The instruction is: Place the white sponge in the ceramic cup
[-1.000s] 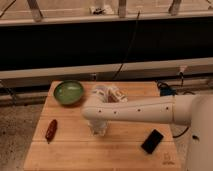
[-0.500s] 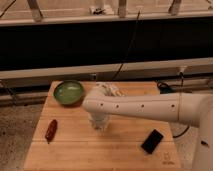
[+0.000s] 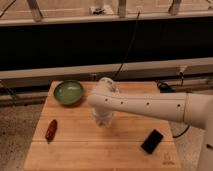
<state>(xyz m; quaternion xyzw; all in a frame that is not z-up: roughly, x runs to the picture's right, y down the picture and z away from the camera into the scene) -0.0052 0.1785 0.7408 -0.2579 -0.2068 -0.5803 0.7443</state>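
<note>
**The arm is rising over the middle of the desk and the gripper is rising with it.**

Over the last second you are watching the arm's bend climb toward the upper middle of the frame, so it is now covering the pale items at the back of the desk (image 3: 75, 150). The gripper (image 3: 102, 113) is still hanging at frame centre, pointing down over bare desk. You cannot tell whether it is holding anything. The sponge is not lying loose anywhere in view, so it is likely sitting at the gripper or already in the cup. The bowl (image 3: 68, 92), upper left, and the phone (image 3: 152, 141), lower right, are staying untouched.
</note>
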